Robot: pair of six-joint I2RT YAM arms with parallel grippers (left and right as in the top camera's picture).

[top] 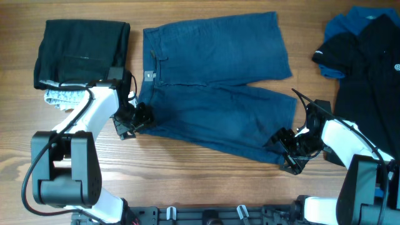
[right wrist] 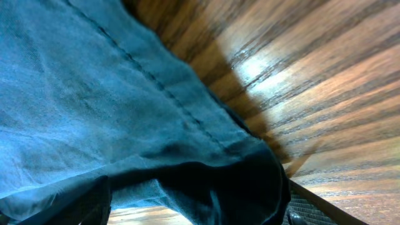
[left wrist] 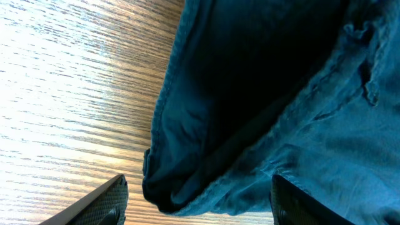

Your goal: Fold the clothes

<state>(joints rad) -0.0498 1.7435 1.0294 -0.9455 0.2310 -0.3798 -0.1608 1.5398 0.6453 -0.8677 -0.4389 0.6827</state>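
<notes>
Shorts [top: 219,81], dark navy, lie flat on the wooden table [top: 206,181], waistband on the overhead view's left side, lower leg creased. The left gripper [top: 133,120] is at the shorts' lower waistband corner. Its fingers [left wrist: 103,203] are apart with the cloth corner between them, tips visible in the frame. The right gripper [top: 289,150] is at the lower leg's hem corner, jaws spread, fabric filling the gap, the tips still visible. A folded black garment [top: 81,53] lies left of the shorts and partly covers a light cloth [top: 62,97]. Black clothes [top: 369,75] over a blue one [top: 344,28] lie right of the shorts, cropped.
</notes>
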